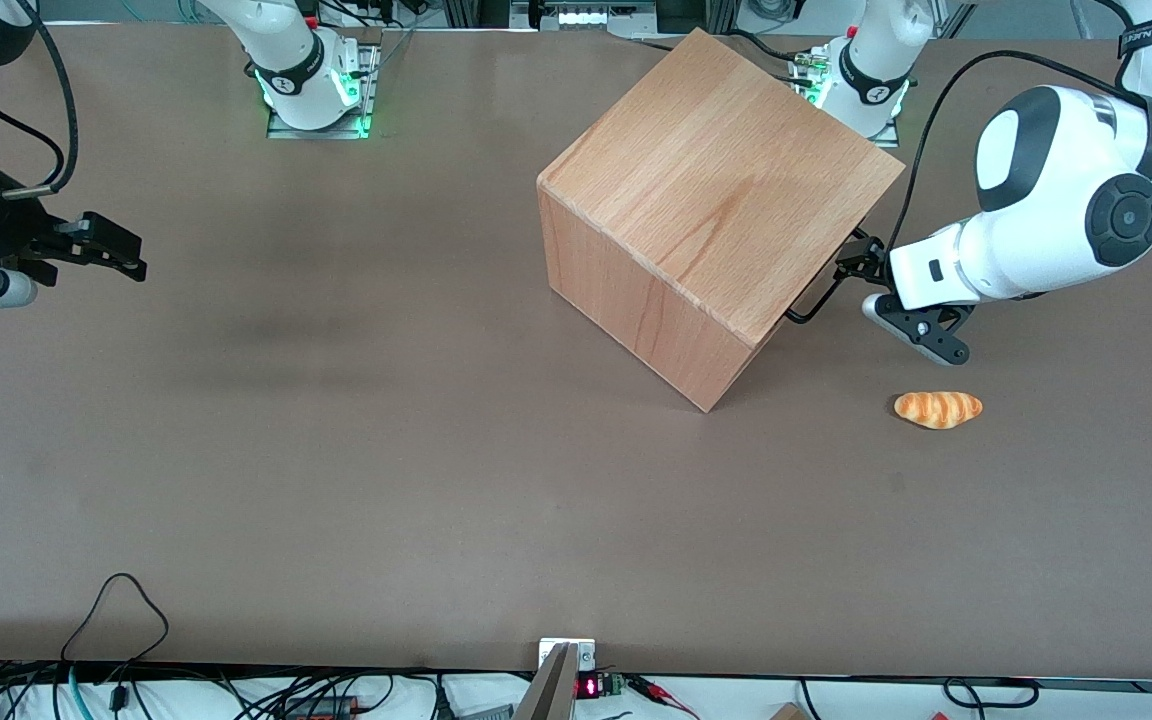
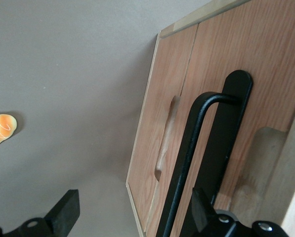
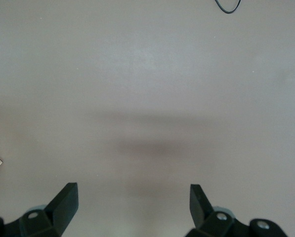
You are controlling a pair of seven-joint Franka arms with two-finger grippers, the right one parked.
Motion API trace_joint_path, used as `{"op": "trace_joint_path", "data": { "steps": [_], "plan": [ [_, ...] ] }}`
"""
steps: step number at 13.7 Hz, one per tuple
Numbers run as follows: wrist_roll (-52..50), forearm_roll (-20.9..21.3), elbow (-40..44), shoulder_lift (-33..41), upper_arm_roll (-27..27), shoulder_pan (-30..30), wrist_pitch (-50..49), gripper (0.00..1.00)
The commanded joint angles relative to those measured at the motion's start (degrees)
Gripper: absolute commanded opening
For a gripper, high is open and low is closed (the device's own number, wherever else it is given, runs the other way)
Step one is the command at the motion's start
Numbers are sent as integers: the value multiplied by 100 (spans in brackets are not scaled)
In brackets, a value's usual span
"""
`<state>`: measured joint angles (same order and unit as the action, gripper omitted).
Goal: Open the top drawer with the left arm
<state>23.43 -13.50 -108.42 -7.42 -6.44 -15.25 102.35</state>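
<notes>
The left arm's gripper (image 2: 132, 210) stands wide open, gripping nothing; the black wire handle (image 2: 187, 168) runs between its fingers (image 2: 65, 212), seemingly close against one and well clear of the other. The top drawer (image 2: 226, 123) looks shut in the beech cabinet (image 1: 706, 200). If the jaws close off-centre, the thin wire may slip out, or the pull could drag the cabinet. A bread roll (image 1: 938, 408) lies nearby.

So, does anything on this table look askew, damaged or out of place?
Only small things. The cabinet sits turned at an angle to the table edges, and a lone bread roll lies nearer the front camera than the open hand, which is at the top drawer handle. No damage or spills.
</notes>
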Motion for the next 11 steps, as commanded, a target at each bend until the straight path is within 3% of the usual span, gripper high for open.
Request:
{"op": "trace_joint_path", "data": {
  "steps": [1,11],
  "plan": [
    [153,-170,-136,39,99,22,145,100],
    [443,-162,-356,-110,117,31,636,100]
  ]
}}
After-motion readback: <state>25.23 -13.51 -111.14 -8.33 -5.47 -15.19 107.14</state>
